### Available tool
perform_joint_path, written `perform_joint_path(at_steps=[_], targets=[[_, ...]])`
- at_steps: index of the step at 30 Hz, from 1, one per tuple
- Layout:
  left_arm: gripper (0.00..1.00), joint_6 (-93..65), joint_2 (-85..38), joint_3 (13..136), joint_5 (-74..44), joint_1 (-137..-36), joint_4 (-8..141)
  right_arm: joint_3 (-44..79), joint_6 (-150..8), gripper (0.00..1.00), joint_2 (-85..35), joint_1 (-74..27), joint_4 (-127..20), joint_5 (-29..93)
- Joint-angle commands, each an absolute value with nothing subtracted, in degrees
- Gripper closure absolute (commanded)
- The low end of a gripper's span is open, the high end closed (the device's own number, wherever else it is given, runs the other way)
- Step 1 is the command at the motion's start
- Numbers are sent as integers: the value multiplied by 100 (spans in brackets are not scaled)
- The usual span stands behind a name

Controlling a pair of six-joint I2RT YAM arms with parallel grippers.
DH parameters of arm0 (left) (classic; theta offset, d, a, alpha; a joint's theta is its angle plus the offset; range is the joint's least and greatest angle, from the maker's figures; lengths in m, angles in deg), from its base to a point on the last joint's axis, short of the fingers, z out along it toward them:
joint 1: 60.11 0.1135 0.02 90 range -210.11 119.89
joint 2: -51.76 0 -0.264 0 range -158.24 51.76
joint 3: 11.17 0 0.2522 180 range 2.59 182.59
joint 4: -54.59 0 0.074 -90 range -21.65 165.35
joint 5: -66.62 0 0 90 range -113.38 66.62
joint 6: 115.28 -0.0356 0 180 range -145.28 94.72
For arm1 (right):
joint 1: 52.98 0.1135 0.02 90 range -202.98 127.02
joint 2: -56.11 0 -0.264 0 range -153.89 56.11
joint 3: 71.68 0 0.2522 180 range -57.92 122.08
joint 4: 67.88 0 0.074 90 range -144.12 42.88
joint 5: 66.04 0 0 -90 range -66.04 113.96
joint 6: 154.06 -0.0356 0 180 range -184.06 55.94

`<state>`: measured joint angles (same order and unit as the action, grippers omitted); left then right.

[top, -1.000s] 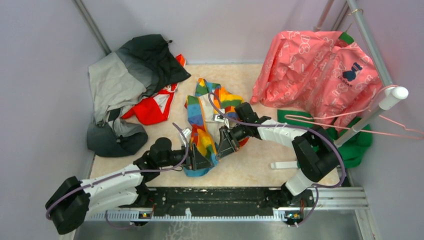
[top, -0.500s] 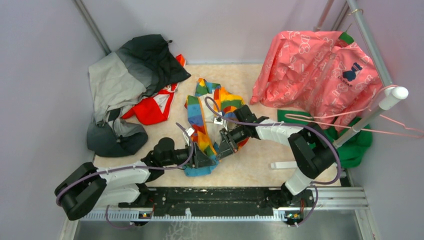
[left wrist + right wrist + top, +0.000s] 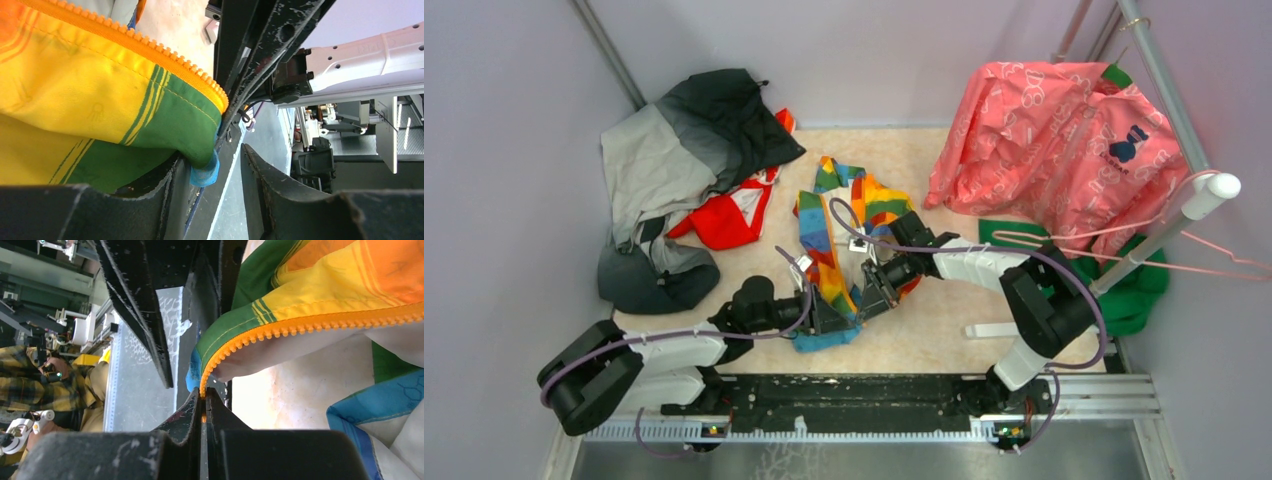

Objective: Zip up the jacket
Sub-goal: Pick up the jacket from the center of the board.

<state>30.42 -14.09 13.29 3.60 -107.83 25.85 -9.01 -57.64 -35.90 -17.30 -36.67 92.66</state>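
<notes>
The rainbow-striped jacket lies crumpled in the middle of the table, its lower end between my two grippers. My left gripper is at the jacket's bottom hem. In the left wrist view its jaws stand apart. The green hem corner, with a blue tip, rests against the left finger and is clear of the other finger. The orange zipper runs above it. My right gripper is shut on the end of the same orange zipper edge.
A grey-and-black jacket and a red garment lie at the back left. A pink patterned garment hangs over a rack pole at the right, with a green cloth and a pink hanger beneath.
My left gripper's jaws have narrowed around the hem corner and the left arm has drawn in closer. The right gripper has lowered and turned slightly, still pinching the zipper edge.
</notes>
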Motion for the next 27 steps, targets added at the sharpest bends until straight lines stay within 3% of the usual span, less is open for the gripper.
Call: perform_joint_path(at_steps=[1, 8, 10, 13, 21, 27], targets=[[55, 2991, -1542, 1384, 377, -10759, 2296, -659, -5649, 100, -3518, -1624, -3748, 9583], [93, 2942, -1608, 1369, 511, -10761, 2067, -659, -5624, 100, -3512, -1625, -3719, 9496], [100, 2875, -1594, 1345, 552, -10757, 1989, -653, -5617, 100, -3504, -1625, -3712, 9496], [100, 2620, -1573, 1340, 671, -10762, 1960, -606, -5530, 100, -3478, -1624, -3620, 9473], [100, 1437, -1189, 1068, 905, -10763, 1808, -274, -4241, 63, -2824, -1854, -2575, 9029], [100, 803, -954, 1054, 973, -10757, 1765, -138, -2664, 52, -2035, -2389, -1575, 9154]])
